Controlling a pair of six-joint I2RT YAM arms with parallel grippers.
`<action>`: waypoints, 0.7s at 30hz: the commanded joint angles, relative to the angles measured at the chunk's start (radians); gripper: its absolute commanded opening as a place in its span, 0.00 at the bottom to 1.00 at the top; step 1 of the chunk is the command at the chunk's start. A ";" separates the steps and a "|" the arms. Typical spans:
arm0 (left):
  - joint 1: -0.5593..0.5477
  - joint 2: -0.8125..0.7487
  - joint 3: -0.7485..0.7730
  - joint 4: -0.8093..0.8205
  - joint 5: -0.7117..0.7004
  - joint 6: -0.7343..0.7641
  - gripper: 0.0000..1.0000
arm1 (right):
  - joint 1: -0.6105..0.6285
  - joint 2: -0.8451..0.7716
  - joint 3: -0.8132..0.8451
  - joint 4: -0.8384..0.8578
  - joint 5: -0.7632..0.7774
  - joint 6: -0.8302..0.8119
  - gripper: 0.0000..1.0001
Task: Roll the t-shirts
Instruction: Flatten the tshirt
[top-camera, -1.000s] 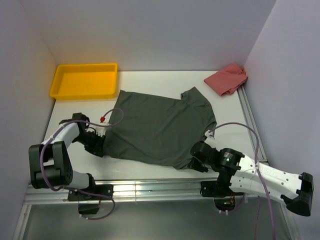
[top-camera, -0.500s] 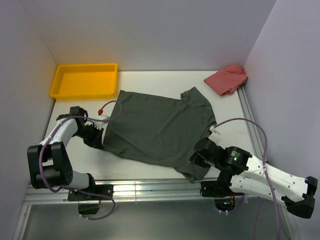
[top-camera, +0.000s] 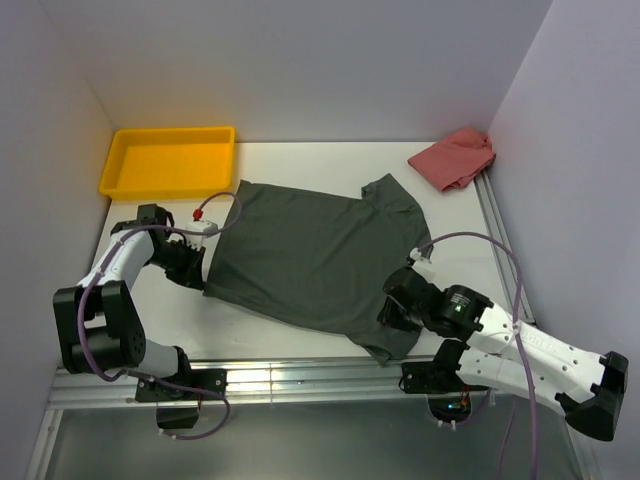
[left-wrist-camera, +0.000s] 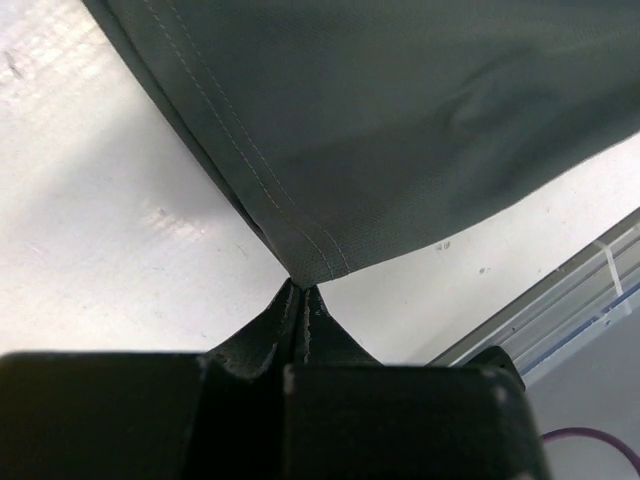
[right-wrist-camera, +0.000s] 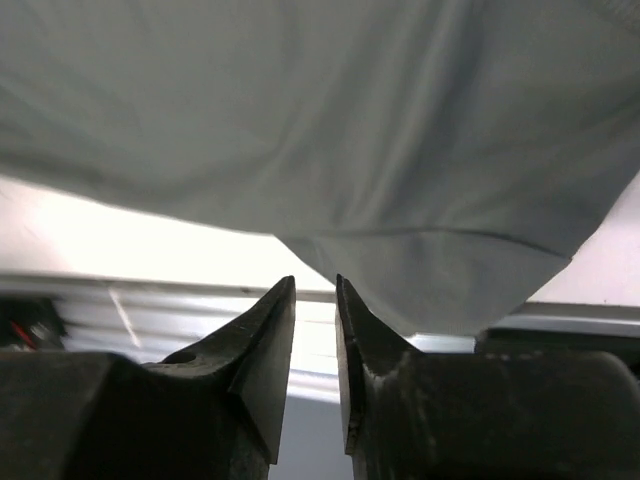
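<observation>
A dark grey t-shirt lies spread flat across the middle of the white table, its hem to the left and its sleeves to the right. My left gripper is at the near-left hem corner. In the left wrist view it is shut, pinching the tip of the stitched hem corner. My right gripper is at the near sleeve. In the right wrist view its jaws stand apart with nothing between them, and the sleeve lies just beyond the right fingertip.
A yellow tray sits at the back left. A crumpled pink-red cloth lies in the back right corner. A metal rail runs along the near table edge. Walls close in on both sides.
My left gripper has shut on the hem corner and drawn it slightly towards the back. My right gripper has opened and released the near sleeve, which now lies flat by the near edge.
</observation>
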 joint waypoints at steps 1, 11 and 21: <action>-0.003 0.025 0.060 0.033 -0.003 -0.036 0.00 | 0.051 0.010 -0.010 -0.025 -0.036 -0.002 0.31; -0.027 0.107 0.120 0.073 0.005 -0.081 0.00 | 0.163 -0.015 -0.075 -0.039 -0.130 0.038 0.32; -0.049 0.132 0.126 0.092 -0.003 -0.100 0.00 | 0.286 0.080 -0.107 -0.040 -0.148 0.070 0.38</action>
